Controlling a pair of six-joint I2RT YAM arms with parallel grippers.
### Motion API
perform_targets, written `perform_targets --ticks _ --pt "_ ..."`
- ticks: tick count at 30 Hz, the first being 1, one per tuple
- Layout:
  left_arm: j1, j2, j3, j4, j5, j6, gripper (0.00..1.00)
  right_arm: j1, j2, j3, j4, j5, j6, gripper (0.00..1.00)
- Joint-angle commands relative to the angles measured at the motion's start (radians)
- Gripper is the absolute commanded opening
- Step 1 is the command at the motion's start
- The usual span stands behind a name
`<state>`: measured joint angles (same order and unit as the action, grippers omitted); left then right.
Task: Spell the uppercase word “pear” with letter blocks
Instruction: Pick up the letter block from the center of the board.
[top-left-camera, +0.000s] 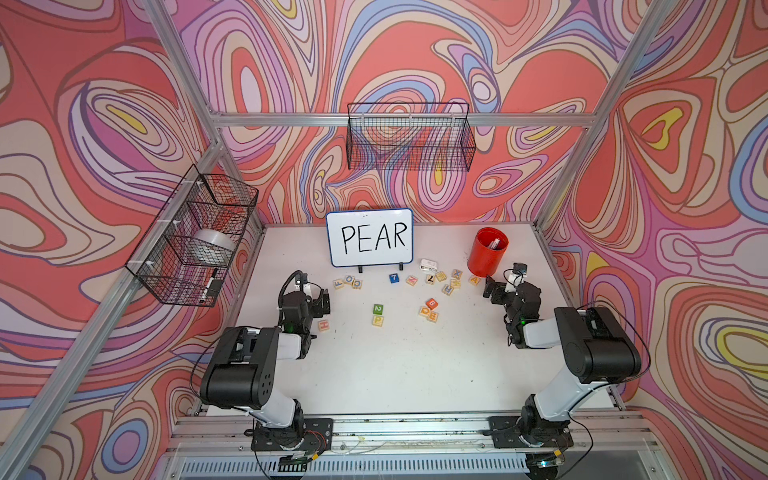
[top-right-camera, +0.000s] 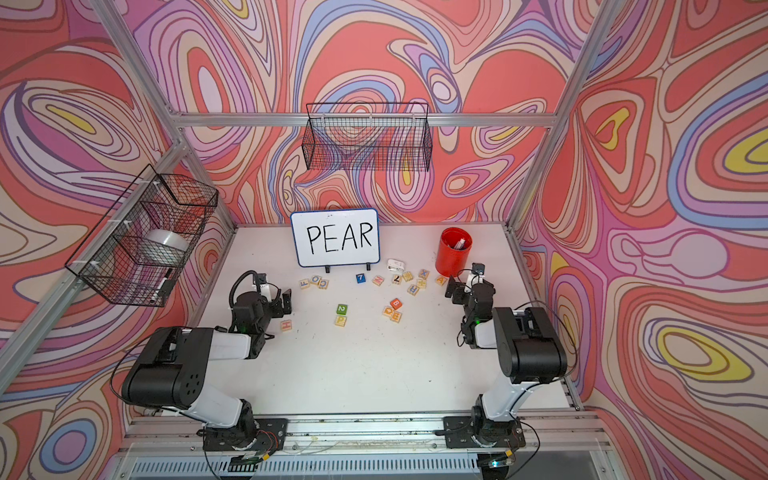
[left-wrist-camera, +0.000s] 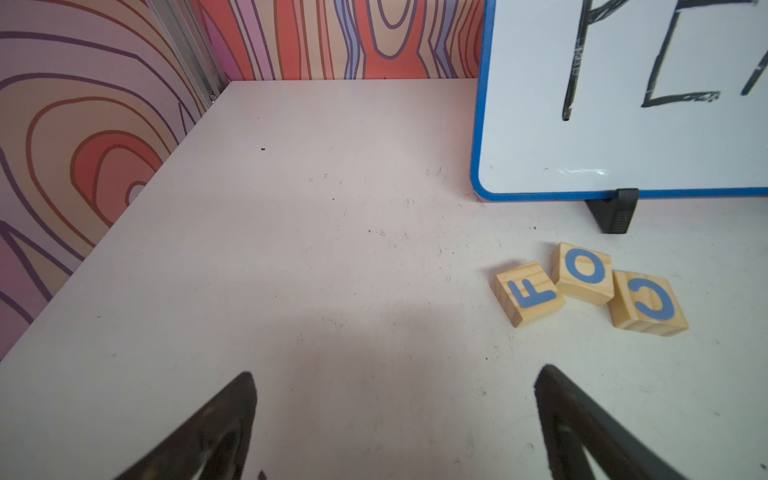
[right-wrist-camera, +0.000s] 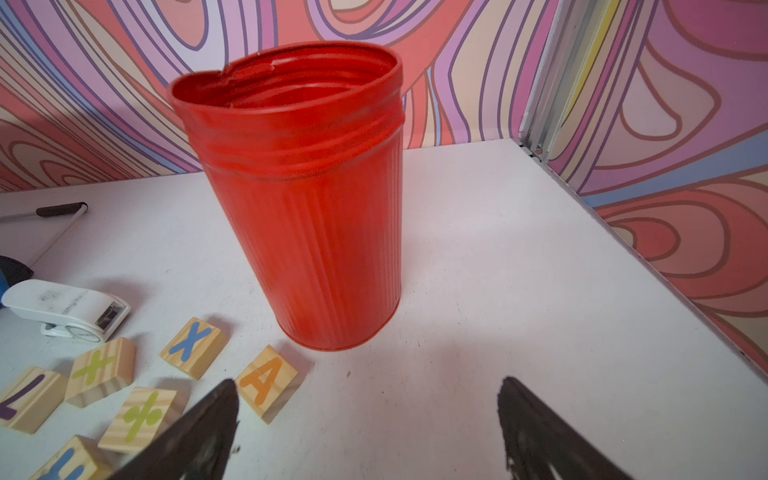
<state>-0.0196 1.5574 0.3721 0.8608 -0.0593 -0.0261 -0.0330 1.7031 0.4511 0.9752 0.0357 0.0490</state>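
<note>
My right gripper (right-wrist-camera: 368, 381) and left gripper (left-wrist-camera: 397, 372) gape empty, the A block (right-wrist-camera: 268, 384) just beside the right one, the P block (top-left-camera: 377, 320) mid-table, nothing lined up yet.

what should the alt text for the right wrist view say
An upright red ribbed can stands on a white table ahead of the open right gripper. A block with an orange A lies near its base, with an X block and a white stapler beyond.

left claw (left-wrist-camera: 397, 372): jaws wide apart | right claw (right-wrist-camera: 368, 380): jaws wide apart
</note>
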Motion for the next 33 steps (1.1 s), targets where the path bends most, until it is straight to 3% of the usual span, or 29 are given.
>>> perform_targets --ticks 1,5,10,16,18,20,22,24,28,33 --pt "0.003 -0.022 0.013 0.008 -0.016 0.005 1.00 0.004 0.007 0.007 0.000 -0.003 -0.001 0.98" --pt "-0.002 -0.104 0.041 -0.111 -0.004 0.019 1.00 0.004 -0.065 0.024 -0.082 -0.017 -0.009 0.98" --pt "-0.068 -0.345 0.129 -0.441 -0.021 0.004 1.00 0.004 -0.274 0.160 -0.475 -0.102 -0.007 0.98" --pt "-0.177 -0.488 0.380 -1.006 0.038 -0.373 1.00 0.034 -0.451 0.350 -0.942 -0.289 0.243 0.98" --pt "-0.240 -0.516 0.369 -1.034 0.090 -0.514 1.00 0.092 -0.474 0.383 -1.026 -0.372 0.312 0.98" --pt "-0.337 -0.542 0.316 -0.985 0.112 -0.644 1.00 0.214 -0.498 0.372 -1.026 -0.377 0.353 0.98" --pt "-0.459 -0.562 0.265 -0.948 0.078 -0.760 1.00 0.359 -0.520 0.340 -0.991 -0.326 0.428 0.99" --pt "-0.569 -0.563 0.243 -0.967 0.031 -0.854 1.00 0.440 -0.530 0.300 -0.952 -0.289 0.547 0.98" --pt "-0.792 -0.554 0.235 -1.044 -0.115 -0.995 1.00 0.528 -0.539 0.186 -0.835 -0.268 0.776 0.98" --pt "-0.913 -0.521 0.272 -1.165 -0.194 -1.086 1.00 0.631 -0.558 0.137 -0.864 -0.172 0.882 0.98"
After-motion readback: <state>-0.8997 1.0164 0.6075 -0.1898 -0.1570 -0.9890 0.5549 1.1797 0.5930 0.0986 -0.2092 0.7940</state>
